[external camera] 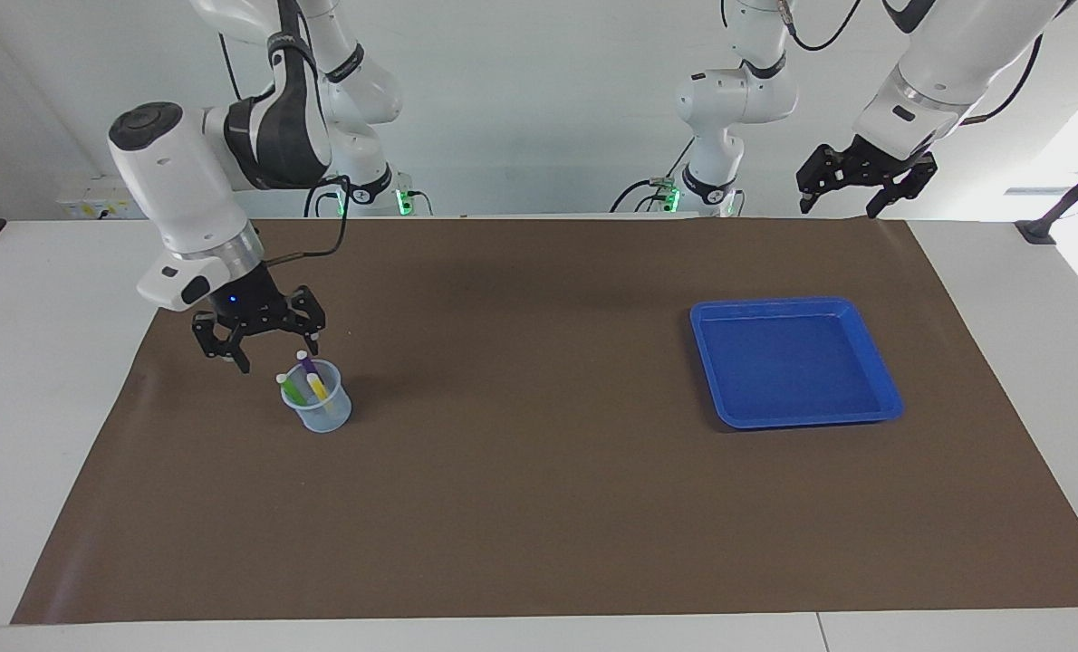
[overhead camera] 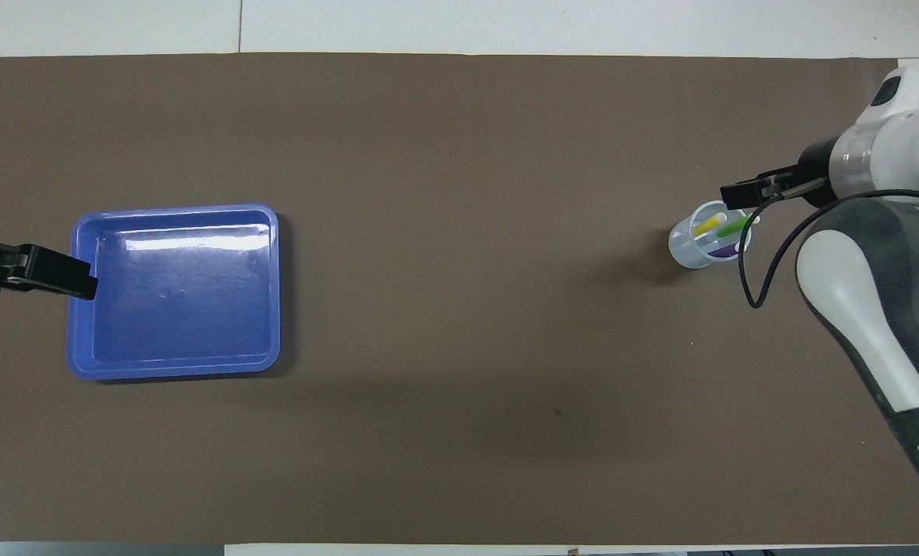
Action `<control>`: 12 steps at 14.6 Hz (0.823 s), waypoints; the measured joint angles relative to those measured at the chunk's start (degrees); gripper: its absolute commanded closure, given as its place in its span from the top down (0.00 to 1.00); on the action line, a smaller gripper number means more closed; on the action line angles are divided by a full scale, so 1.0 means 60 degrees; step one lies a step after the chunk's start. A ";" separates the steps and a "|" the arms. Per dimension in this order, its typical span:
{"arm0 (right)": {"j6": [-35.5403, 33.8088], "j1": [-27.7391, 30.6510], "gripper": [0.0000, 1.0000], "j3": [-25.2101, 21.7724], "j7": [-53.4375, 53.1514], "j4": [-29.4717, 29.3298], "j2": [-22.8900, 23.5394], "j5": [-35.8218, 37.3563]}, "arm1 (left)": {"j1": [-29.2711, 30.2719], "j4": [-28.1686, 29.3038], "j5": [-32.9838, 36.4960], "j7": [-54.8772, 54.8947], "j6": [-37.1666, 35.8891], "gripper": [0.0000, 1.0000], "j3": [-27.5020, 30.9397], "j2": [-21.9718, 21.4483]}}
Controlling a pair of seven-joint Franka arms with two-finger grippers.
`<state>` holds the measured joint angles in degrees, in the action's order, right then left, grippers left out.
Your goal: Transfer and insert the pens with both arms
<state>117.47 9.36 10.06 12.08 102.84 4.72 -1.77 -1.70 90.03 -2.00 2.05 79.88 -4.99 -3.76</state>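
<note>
Brown mat [external camera: 539, 507] across the white table [external camera: 41, 380], broad bare stretch between cup and tray, more bare mat from there out to the edge farthest from the robots.

Clear plastic cup [external camera: 320, 409] upright toward the right arm's end of the table, at about 9 o'clock of the mat's centre in the facing view, well in from the mat's edges. Inside it, all three pens, leaning, pale caps up: yellow pen [external camera: 319, 389], green pen [external camera: 292, 389], purple pen [external camera: 307, 365].

Blue tray [external camera: 879, 362] toward the left arm's end, at about 3 o'clock of the mat's centre in the facing view, well apart from the cup, nothing in it.

Right gripper [external camera: 272, 349] well above the cup, wrist pitched steeply down, fingers spread wide, gripping nothing, fingertips well above the purple pen's cap.

Left gripper [external camera: 842, 201] raised high at the tray's end of the mat, at about 12 o'clock of the tray in the facing view, fingers apart and empty, arm waiting.
</note>
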 measured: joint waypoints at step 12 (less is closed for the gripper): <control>-0.3593 -0.0108 1.00 0.0316 -0.2110 -0.1380 -0.1115 0.0557 | -0.0020 -0.0045 -0.0073 -0.0006 0.0018 1.00 0.0096 0.0075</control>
<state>95.91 8.71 11.96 -0.58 94.56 -1.97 1.57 -1.82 89.76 -2.44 2.01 79.99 -4.41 -3.31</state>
